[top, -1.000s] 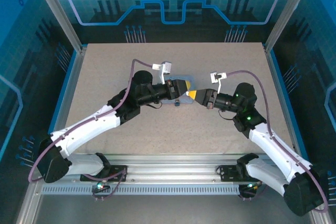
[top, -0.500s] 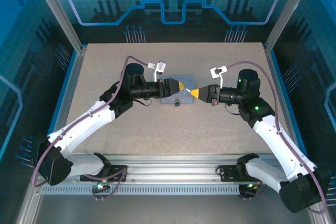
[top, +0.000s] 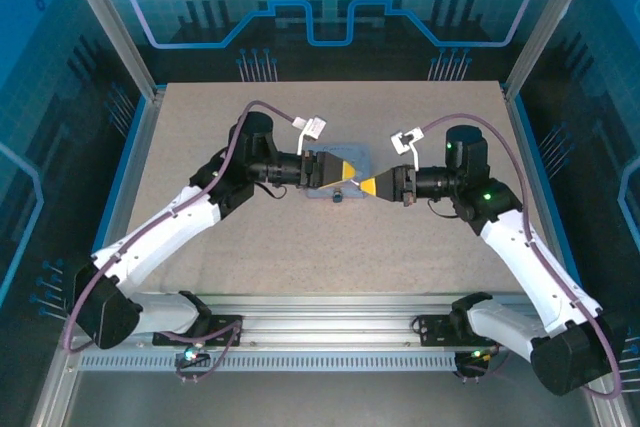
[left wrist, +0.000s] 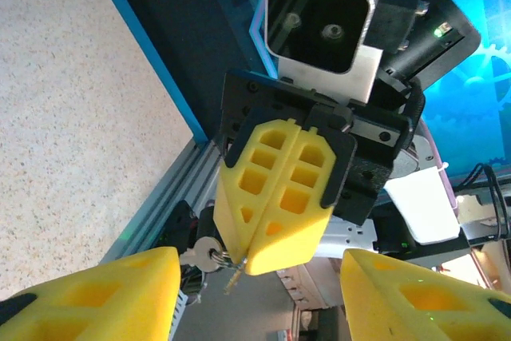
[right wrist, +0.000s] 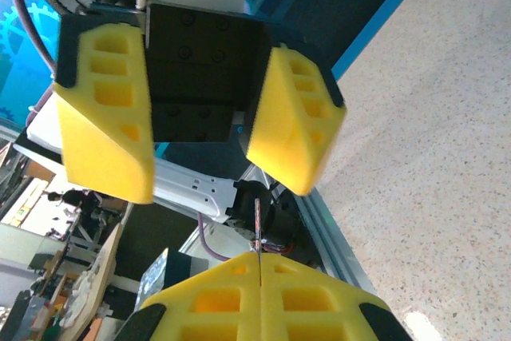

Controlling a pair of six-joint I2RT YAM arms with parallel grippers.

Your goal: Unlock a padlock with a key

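— Right gripper, seen from the left wrist camera: clamped tight on the key, its silvery head sticking out beside the yellow fingertips.

— The right wrist camera adds the thin blade poking out of that seam. Facing it is the left gripper, spread wide and holding nothing.

— From above, both tips come close together over the pale blue tin. The small dark padlock lies on the table, just beside the tin's near edge.
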